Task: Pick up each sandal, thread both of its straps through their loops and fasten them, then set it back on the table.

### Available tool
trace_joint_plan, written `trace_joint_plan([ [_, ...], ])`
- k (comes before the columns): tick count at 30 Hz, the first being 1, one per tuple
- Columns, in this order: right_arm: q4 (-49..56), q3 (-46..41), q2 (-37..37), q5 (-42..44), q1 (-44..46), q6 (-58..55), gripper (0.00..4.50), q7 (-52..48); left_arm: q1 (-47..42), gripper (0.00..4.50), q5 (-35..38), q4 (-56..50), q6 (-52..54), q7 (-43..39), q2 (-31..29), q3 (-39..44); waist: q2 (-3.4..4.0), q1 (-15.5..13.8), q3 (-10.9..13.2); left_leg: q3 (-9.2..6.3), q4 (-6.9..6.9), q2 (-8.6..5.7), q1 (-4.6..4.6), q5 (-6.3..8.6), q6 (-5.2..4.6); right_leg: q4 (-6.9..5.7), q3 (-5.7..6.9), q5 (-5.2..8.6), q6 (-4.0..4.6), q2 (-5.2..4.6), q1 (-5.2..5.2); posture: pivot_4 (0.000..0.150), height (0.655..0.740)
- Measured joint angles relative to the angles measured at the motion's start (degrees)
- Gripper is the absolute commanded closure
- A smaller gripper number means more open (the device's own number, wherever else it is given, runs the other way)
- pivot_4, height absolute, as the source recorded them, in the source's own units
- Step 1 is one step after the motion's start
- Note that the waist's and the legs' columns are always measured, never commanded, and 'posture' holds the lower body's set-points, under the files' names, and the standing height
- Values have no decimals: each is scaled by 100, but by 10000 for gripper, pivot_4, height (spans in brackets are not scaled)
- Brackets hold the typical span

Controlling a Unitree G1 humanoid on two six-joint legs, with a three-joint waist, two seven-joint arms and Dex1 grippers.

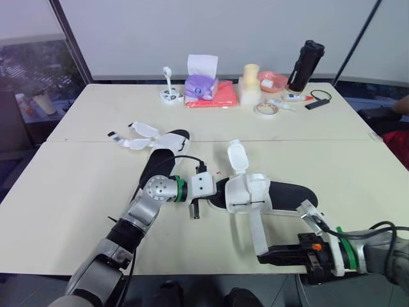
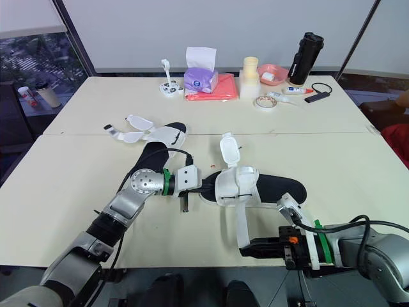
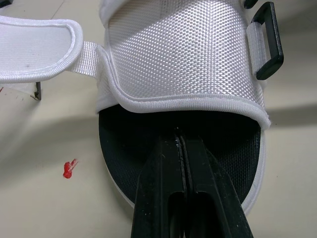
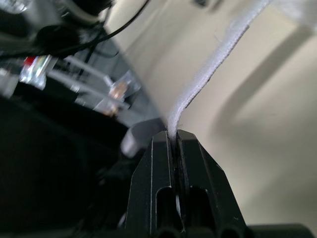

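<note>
The near sandal (image 1: 281,192), black sole with a white upper, lies in the middle of the table. Its long front strap (image 1: 256,229) trails toward the table's front edge, where my right gripper (image 1: 261,259) is shut on its end (image 4: 198,89). Its other strap (image 1: 236,157) stands open on the far side. My left gripper (image 3: 181,135) is shut, its tips resting on the black insole at the toe, just short of the white upper (image 3: 178,54). A black loop (image 3: 267,42) sits at the upper's side. The second sandal (image 1: 161,157) lies behind my left arm with its straps (image 1: 137,137) spread open.
Along the far edge stand a purple tissue box (image 1: 201,86), a red cloth (image 1: 222,97), a cup stack (image 1: 250,83), a pink bowl (image 1: 273,80), a black bottle (image 1: 305,65) and a tape roll (image 1: 266,109). My right gripper hangs at the table's front edge (image 1: 192,272).
</note>
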State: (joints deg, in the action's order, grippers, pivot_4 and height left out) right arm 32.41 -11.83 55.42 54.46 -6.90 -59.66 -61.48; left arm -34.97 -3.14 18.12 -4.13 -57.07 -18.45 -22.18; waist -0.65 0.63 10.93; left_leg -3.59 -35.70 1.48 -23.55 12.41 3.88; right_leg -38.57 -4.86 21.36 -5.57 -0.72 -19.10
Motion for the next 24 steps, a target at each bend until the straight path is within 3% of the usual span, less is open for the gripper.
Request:
trace_joint_plan([
  [5, 149, -226, 157, 271, 96, 27, 44544, -64, -25, 45000, 0, 119, -58, -20, 3, 4, -4, 4, 0, -3, 0, 1, 1, 0, 0, 11, 3, -1, -1, 0, 8, 1500, 7400],
  [9, -172, -408, -325, 1261, 1105, -135, 44544, 490, -90, 45000, -5, 245, -143, -23, 87, -2, -9, -11, 2, -8, -6, 1, 7, 0, 0, 21, 8, -3, -4, -1, 25, 1500, 7400],
  [14, -1367, -420, -1387, 2237, 2114, -243, 44544, 1789, -133, 45000, -11, 369, -187, -22, 141, -1, -13, -15, 3, -10, -5, 1, 4, 0, 0, 38, 10, -11, -17, -13, 35, 1500, 7400],
  [24, -3017, -640, -2706, 2435, 2704, 117, 44544, 3649, -51, 45000, -20, 252, -169, 93, 160, 2, 0, -2, -3, -10, -4, -2, 4, 0, 0, 33, 11, -13, -19, -19, 32, 1500, 7400],
])
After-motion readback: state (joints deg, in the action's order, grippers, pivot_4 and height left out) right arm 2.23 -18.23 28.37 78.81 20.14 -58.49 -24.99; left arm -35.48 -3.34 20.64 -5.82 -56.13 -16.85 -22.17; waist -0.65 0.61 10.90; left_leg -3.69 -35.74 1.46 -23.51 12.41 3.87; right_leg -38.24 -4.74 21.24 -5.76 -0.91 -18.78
